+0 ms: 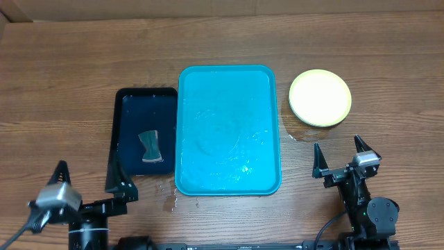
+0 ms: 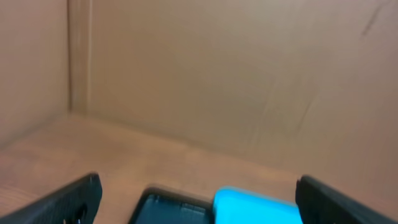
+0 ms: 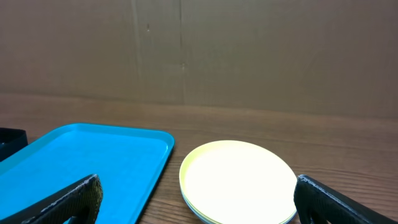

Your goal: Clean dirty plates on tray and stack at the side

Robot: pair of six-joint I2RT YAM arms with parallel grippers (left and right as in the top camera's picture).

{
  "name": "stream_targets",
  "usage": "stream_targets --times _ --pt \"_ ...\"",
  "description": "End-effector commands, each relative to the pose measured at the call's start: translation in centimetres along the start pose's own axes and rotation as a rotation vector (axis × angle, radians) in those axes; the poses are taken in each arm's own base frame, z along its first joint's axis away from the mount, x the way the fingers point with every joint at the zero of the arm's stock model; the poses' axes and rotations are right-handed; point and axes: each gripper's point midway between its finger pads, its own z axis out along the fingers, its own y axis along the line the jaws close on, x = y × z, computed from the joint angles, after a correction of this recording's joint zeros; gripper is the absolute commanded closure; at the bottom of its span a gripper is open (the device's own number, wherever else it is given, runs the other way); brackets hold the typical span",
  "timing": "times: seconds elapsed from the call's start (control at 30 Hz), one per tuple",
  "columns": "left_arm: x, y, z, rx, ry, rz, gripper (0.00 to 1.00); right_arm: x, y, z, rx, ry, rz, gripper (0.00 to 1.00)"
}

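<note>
no plates [image 1: 320,98] are left on the tray [image 1: 229,132]; all are stacked ahead of the right jaws. both jaws are held apart; no further move is judged needed.

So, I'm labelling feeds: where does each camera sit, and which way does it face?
Overhead: above the table, looking down on tray, dark tray, plates; left gripper and right gripper at bottom.
Left wrist: low, facing the cardboard wall; own fingers in bottom corners.
Right wrist: low, facing plates and wall; own fingers likewise.
Shared: tray in all three.
</note>
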Motion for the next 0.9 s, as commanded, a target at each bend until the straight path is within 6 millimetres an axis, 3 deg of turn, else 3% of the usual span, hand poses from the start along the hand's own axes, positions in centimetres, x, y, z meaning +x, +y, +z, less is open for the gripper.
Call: stream_targets --times 0.0,0.23,0.43,0.6,0.87 --pt "-0.9 -0.8 -0.4 0.067 -0.122 -0.003 0.0 0.2 0.0 0.0 0.0 -0.002 -0.004 0.0" --pt "-4.5 -1.9 -1.9 0.165 -0.453 -0.02 0.0 0.2 0.0 0.0 0.0 -0.002 -0.004 0.0" --pt "-4.3 -2.1 -1.4 0.214 -0.52 -0.089 0.0 0.2 0.0 0.0 0.0 -0.002 -0.004 0.0" --pt "-2.3 -1.7 -0.1 0.219 -0.524 -0.088 0.0 0.2 0.0 0.0 0.0 -0.002 -0.004 0.0" --pt "4.3 -0.3 3.3 0.183 -0.396 -0.083 0.0 0.2 0.0 0.0 0.0 -0.002 -0.004 0.0"
